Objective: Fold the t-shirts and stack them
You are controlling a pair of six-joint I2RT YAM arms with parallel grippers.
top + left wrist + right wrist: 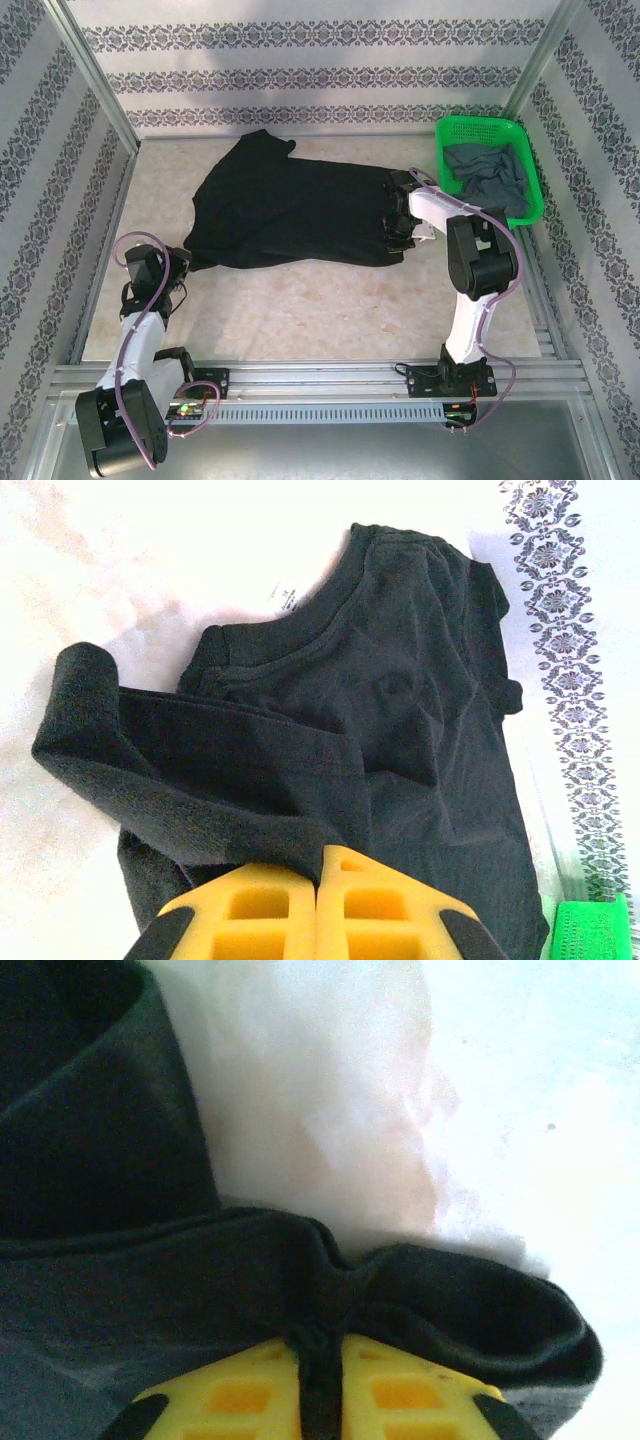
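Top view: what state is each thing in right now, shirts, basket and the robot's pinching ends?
Plain black cloth t-shirt: spread unfolded on the table, pinched at two edges.
Slate grey cloth t-shirt: crumpled inside the basket.
Green plastic mesh basket: upright, holding the grey shirt.
Left arm's yellow fingers: shut on the black shirt.
Right arm's yellow fingers: shut on the black shirt.

T-shirts: 2 total.
- 1 black t-shirt (290,205), centre of frame.
- 1 grey t-shirt (487,172), upper right.

Neck tags: 1 white neck tag (283,598), upper middle of the left wrist view.

Baskets: 1 green mesh basket (455,128), upper right.

Arms: 2, left arm (135,340) and right arm (470,300).

Grippers: 2, left gripper (183,262) at lower left and right gripper (398,215) right of centre.
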